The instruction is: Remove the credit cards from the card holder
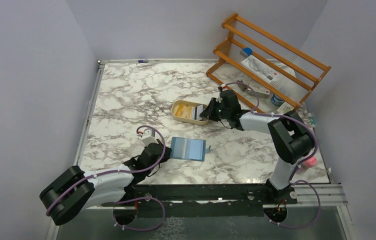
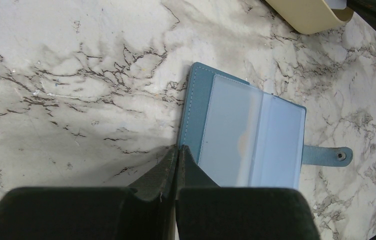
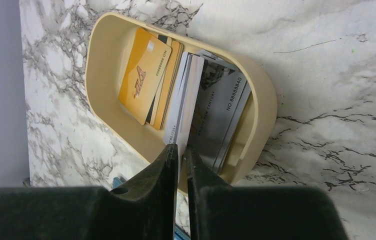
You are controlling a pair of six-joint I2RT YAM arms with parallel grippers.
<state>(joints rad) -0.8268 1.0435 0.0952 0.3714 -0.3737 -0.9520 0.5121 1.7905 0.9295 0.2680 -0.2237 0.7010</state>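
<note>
One teal folding card holder [image 1: 188, 148] at 7 o'clock of right gripper [image 3: 180, 147] | its grip on pale plastic credit card [image 3: 181, 95]: can't tell | left gripper [image 2: 177, 150] clenched, nearer

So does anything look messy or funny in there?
A bit. In the tan dish the credit cards lie in a jumbled heap, and one pale card stands on its edge at the tips of the right gripper. The card holder lies neatly open.

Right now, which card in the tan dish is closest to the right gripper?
The white card standing on edge, at the tips of the right gripper; the orange cards and the silver-grey card lean flatter on either side.
</note>
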